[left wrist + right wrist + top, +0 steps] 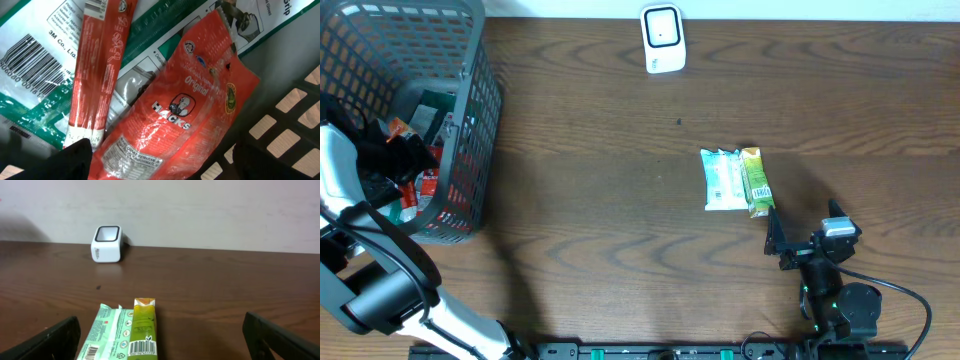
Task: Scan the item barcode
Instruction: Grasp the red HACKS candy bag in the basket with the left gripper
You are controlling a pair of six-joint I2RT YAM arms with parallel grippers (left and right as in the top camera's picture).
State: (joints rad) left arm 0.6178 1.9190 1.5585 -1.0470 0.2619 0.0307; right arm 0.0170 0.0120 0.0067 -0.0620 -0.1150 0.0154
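The left gripper [172, 162], jaws spread, hangs inside the grey basket [480, 110] at the overhead frame's left edge, over a red Hacks packet [185, 110]. The right gripper [804, 234], also spread wide, sits lower right, just below a mint packet [724, 180] and a green-yellow bar [756, 182]. Bare wood runs up to the white scanner [662, 39] at the top edge.

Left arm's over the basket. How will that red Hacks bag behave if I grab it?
The Hacks bag looks crinkled and glossy, so it will probably flex and sag rather than stay flat, and may slip in a pinch. It seems thin and light. The red stick pack lies beside its left edge and might drag along.
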